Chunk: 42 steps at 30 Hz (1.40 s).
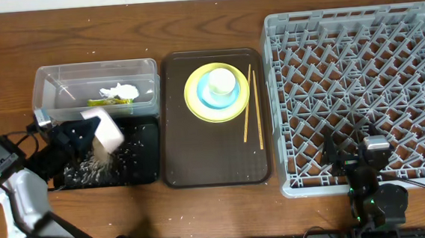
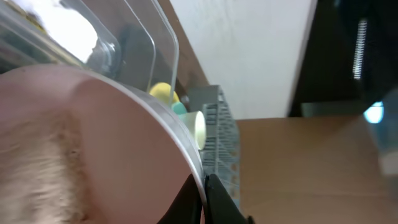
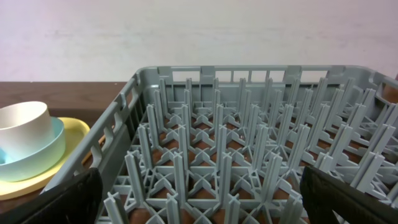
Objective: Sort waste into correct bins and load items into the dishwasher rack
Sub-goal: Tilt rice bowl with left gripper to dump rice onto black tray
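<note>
My left gripper (image 1: 86, 128) is shut on the rim of the pale pinkish-white bowl (image 1: 105, 130), holding it tipped over the black tray (image 1: 146, 150). Loose rice grains (image 1: 96, 166) lie in that tray. In the left wrist view the jaws (image 2: 204, 186) pinch the bowl's rim (image 2: 93, 143). The clear tub (image 1: 52, 78) holds the white tissue (image 1: 118, 90) and the green-and-yellow wrapper (image 1: 114, 101). The yellow plate (image 1: 197, 109), blue bowl (image 1: 209, 97), white cup (image 1: 222, 81) and chopsticks (image 1: 250, 105) lie on the brown serving tray. My right gripper (image 1: 349, 148) is open and empty over the front edge of the grey rack (image 1: 359, 71).
The brown serving tray (image 1: 178, 166) sits between the bins and the rack. The right wrist view shows the rack's pegs (image 3: 249, 143) between my open fingers (image 3: 199, 193), with the cup (image 3: 25, 127) stacked in the blue bowl (image 3: 37, 158) at the left.
</note>
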Tool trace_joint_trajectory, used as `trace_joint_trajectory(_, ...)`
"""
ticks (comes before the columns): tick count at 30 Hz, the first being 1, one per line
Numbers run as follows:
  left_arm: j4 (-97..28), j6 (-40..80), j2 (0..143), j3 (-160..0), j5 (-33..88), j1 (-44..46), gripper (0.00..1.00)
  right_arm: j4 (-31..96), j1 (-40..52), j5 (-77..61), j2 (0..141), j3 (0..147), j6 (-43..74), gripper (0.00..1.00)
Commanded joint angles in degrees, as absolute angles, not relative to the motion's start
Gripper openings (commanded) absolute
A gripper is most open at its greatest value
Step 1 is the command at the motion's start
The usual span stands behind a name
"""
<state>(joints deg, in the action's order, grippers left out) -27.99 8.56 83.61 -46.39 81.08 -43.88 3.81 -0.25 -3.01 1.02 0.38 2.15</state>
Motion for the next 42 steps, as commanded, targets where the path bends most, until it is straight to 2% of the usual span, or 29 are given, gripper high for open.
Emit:
trace_joint_trajectory(1, -27.75, 4.97, 87.2, -46.06, 90.02, -44.12, 0.06, 4.03, -0.58, -3.22, 0.93, 0.32, 2.11, 0.99)
trace_joint_trajectory(9, -28.18, 4.99, 90.98, -46.06, 90.06, -44.12, 0.06, 4.03, -0.58, -3.22, 0.93, 0.32, 2.09, 0.99)
trace_joint_trajectory(16, -31.24, 11.05, 90.96, -46.06, 90.11, -44.05, 0.06, 4.03, -0.58, -3.22, 0.93, 0.32, 2.09, 0.99)
trace_joint_trajectory(34, -38.11, 9.58, 90.43, -46.06, 90.11, -42.92, 0.06, 4.03, -0.58, -3.22, 0.93, 0.32, 2.11, 0.99)
trace_joint_trajectory(42, -34.44, 10.39, 90.43, -46.06, 90.11, -42.94, 0.06, 4.03, -0.58, -3.22, 0.93, 0.32, 2.09, 0.99)
